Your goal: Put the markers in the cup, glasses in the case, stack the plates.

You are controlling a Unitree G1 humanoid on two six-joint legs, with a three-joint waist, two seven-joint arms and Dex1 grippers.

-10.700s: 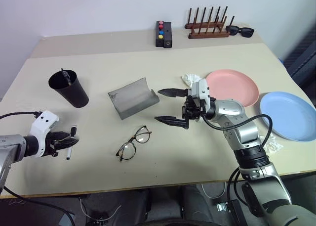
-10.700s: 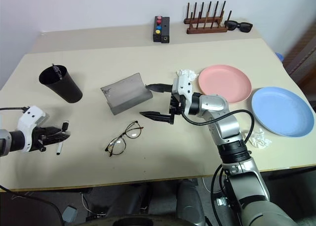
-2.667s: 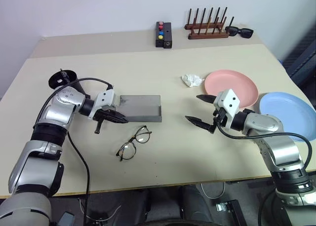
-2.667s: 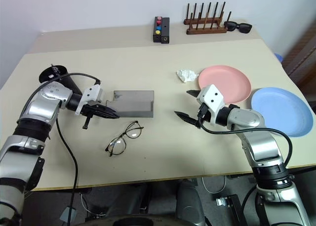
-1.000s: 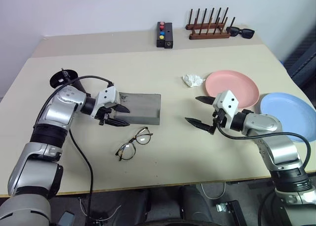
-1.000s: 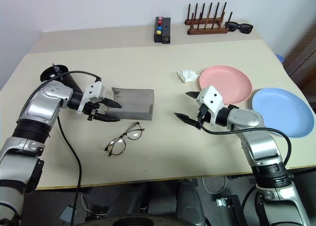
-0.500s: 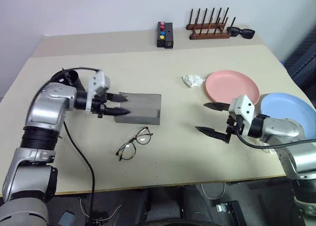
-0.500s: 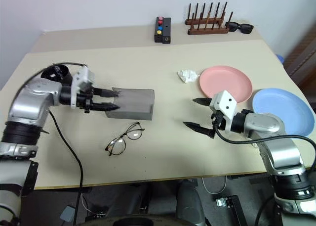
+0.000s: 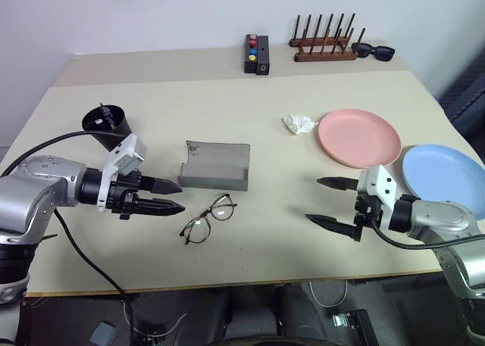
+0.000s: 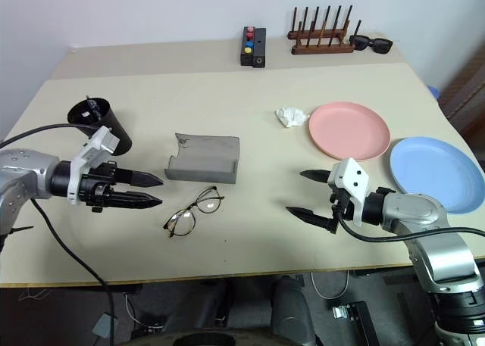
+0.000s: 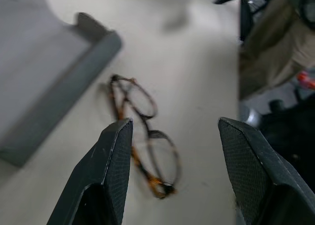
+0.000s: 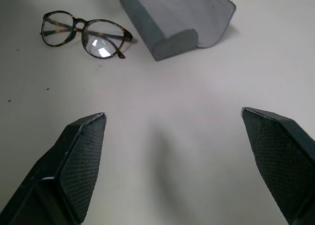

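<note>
The black cup (image 9: 107, 130) stands at the left, and the dark top of a marker (image 9: 101, 113) pokes above its rim. The grey case (image 9: 216, 165) lies open mid-table, empty. The glasses (image 9: 208, 219) rest folded just in front of it. My left gripper (image 9: 182, 197) is open and empty, pointing right, a short way left of the glasses (image 11: 146, 136). My right gripper (image 9: 312, 200) is wide open and empty, pointing left over bare table, with the glasses (image 12: 83, 30) and case (image 12: 177, 13) ahead of it. The pink plate (image 9: 358, 138) and blue plate (image 9: 443, 176) lie side by side at the right.
A crumpled white tissue (image 9: 299, 123) lies left of the pink plate. Along the back stand a black box with coloured buttons (image 9: 254, 53), a wooden peg rack (image 9: 324, 47) and black sunglasses (image 9: 375, 52). The table's near edge (image 9: 242, 279) runs below both grippers.
My left gripper has let go of the case's left end and drawn back left and toward the near edge, rolling as it went. The right gripper has drawn back slightly, still open.
</note>
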